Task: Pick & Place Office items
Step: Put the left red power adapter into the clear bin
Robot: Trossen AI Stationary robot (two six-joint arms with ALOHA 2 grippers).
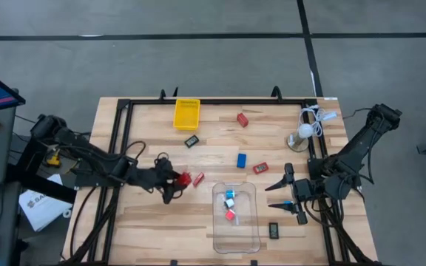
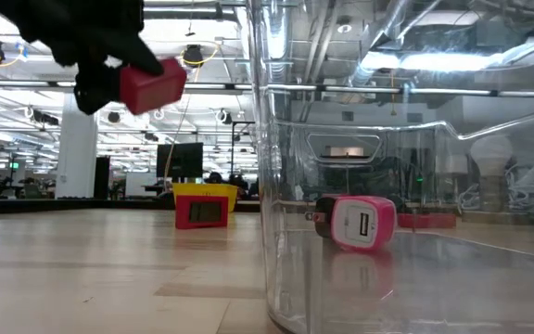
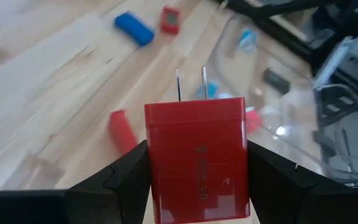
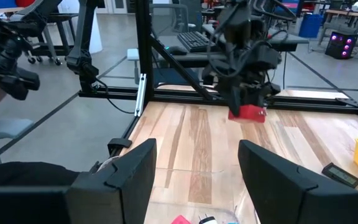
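Left gripper (image 1: 174, 182) clamped on a red plug adapter (image 3: 196, 158), prongs pointing away from the wrist, held clear above the table (image 1: 146, 222). It hangs at the clear bin's (image 1: 251, 230) 9 o'clock, a second red block (image 1: 197, 179) just beside it. Bin holds pink and white-cyan pieces. Right gripper (image 1: 279, 196) at the bin's 3 o'clock, fingers spread, nothing between them.

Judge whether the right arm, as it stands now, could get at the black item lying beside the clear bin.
Probably yes: the black item lies bare on the table just by the right claw, which is open and empty, with nothing between them.
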